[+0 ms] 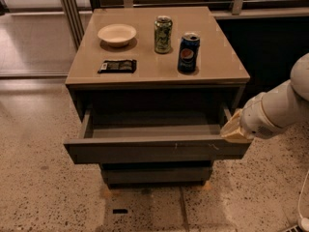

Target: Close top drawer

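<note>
The top drawer (154, 150) is pulled wide open from the brown cabinet; it is shallow, dark grey-brown and looks empty, with small pale scratches right of centre on its flat front. My gripper (235, 130) comes in from the right on a white arm (280, 108) and sits at the drawer's right front corner, at or just above the rim. A narrower drawer front (157, 173) shows below the open one.
On the cabinet top (222, 66) stand a pale bowl (117, 34), a green can (163, 34), a blue Pepsi can (188, 52) and a dark snack packet (117, 65). Speckled floor lies in front; a metal post stands at the back left.
</note>
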